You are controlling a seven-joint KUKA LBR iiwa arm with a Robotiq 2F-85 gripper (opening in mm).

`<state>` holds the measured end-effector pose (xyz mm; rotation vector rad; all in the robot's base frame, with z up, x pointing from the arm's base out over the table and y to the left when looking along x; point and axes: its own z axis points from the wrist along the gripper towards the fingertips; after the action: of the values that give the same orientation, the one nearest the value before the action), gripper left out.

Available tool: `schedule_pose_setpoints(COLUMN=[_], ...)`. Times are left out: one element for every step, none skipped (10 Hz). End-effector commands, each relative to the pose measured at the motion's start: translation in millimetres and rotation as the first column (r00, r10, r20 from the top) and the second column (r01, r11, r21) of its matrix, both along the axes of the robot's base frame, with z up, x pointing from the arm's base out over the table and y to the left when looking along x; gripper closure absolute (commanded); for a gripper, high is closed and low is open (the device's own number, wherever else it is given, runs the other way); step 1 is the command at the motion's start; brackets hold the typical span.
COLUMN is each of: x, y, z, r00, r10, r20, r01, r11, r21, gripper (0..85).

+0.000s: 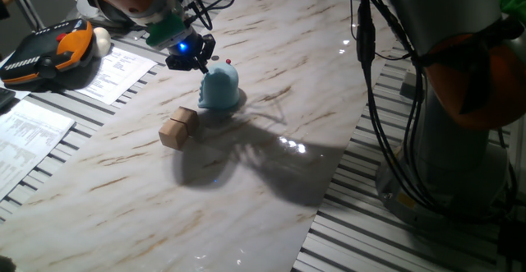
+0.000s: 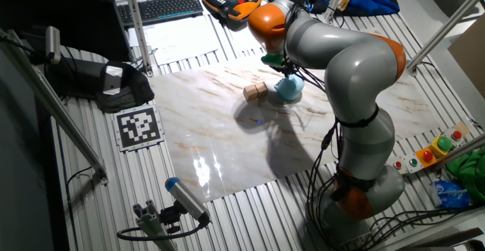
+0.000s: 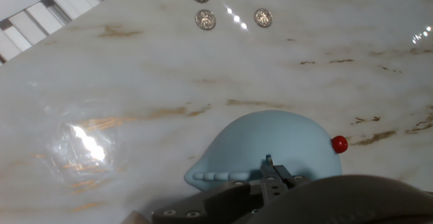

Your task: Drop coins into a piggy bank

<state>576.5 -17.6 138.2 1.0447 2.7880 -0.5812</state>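
A pale marble-patterned counter (image 1: pixel 271 165) with brown veins lies on a ribbed metal bench; its glossy top reflects bright light spots. Near its middle stands the light blue piggy bank (image 1: pixel 219 88), a rounded dome with a small red knob. The robot's fingers (image 1: pixel 194 57) hover just above the dome's top; they are clenched. In the hand view, three coins (image 3: pixel 205 19) lie flat on the counter beyond the piggy bank, well apart from it. Two tan wooden cubes (image 1: pixel 178 127) sit touching each other just beside the piggy bank. Around the counter are printed papers (image 1: pixel 115 73), an orange and black handheld controller (image 1: pixel 49 52), a keyboard (image 2: pixel 168 7) and a black-and-white marker card (image 2: pixel 138 126).
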Motion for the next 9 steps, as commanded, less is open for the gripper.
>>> schedule_pose_setpoints(x=[0.1, 0.1, 0.1, 0.0, -0.4, -0.5, -0.7, -0.5, -0.4], y=[0.2, 0.3, 0.3, -0.1, -0.7, -1.2, -1.5, -1.7, -1.8], z=[-0.2, -0.2, -0.3, -0.6, -1.2, -1.6, -2.2, -2.7, -3.4], r00=[1.000, 1.000, 1.000, 1.000, 1.000, 1.000, 1.000, 1.000, 1.000], r10=[0.000, -0.002, -0.002, -0.004, -0.003, -0.003, -0.003, -0.003, -0.003], r20=[0.000, 0.001, 0.001, 0.003, 0.005, 0.005, 0.005, 0.005, 0.005], r01=[0.000, 0.002, 0.002, 0.004, 0.003, 0.003, 0.003, 0.003, 0.003], r11=[1.000, 1.000, 1.000, 1.000, 1.000, 1.000, 1.000, 1.000, 1.000], r21=[-0.001, -0.001, -0.003, -0.005, -0.006, -0.008, -0.008, -0.009, -0.009], gripper=[85.0, 85.0, 85.0, 85.0, 85.0, 85.0, 85.0, 85.0, 85.0])
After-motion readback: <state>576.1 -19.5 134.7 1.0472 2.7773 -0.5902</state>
